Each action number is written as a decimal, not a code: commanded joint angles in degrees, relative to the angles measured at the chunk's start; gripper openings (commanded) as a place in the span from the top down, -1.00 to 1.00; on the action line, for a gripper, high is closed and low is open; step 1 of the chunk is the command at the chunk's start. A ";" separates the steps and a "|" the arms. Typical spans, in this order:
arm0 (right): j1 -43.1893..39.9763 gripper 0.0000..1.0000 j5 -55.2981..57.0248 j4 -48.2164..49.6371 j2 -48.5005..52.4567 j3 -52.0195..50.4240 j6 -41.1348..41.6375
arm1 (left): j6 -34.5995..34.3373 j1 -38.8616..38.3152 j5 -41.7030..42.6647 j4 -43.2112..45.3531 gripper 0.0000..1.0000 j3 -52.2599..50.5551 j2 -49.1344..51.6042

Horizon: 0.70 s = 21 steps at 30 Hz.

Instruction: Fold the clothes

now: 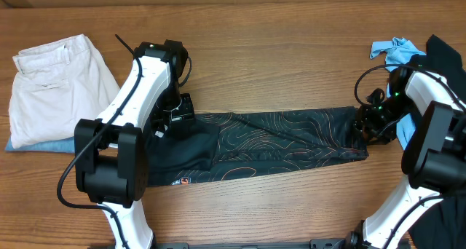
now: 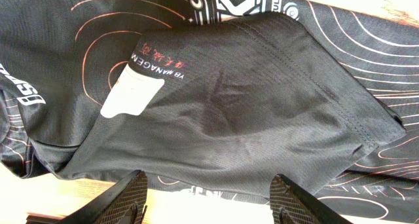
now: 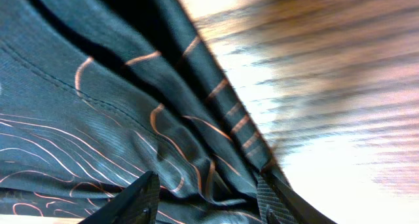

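Observation:
The black jersey (image 1: 277, 143) with orange contour lines lies folded into a long strip across the middle of the table. My left gripper (image 1: 175, 121) is over its left end. In the left wrist view the jaws (image 2: 209, 192) are open just above the fabric's near edge (image 2: 222, 112), with a white label (image 2: 131, 92) ahead of them. My right gripper (image 1: 369, 127) is at the strip's right end. In the right wrist view its jaws (image 3: 208, 192) are open, with bunched folds of the jersey (image 3: 131, 119) between the fingers.
Folded beige trousers (image 1: 62, 85) lie at the back left on a light blue shirt (image 1: 40, 145). A blue cloth (image 1: 393, 51) and a dark garment (image 1: 445, 56) sit at the back right. Bare wooden table (image 1: 291, 67) surrounds the strip.

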 commanded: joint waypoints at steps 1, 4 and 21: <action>-0.44 -0.08 3.02 -0.09 -2.38 3.06 -1.16 | 1.14 0.31 -0.81 -0.17 -0.27 1.05 -1.64; -0.37 -0.27 2.97 1.84 -2.51 2.64 -4.87 | 1.14 0.31 -0.79 -0.17 -0.29 1.05 -1.64; 5.95 0.17 -1.33 8.41 -2.45 -5.29 -6.36 | 1.14 0.31 -0.79 -0.39 -0.43 1.05 -1.64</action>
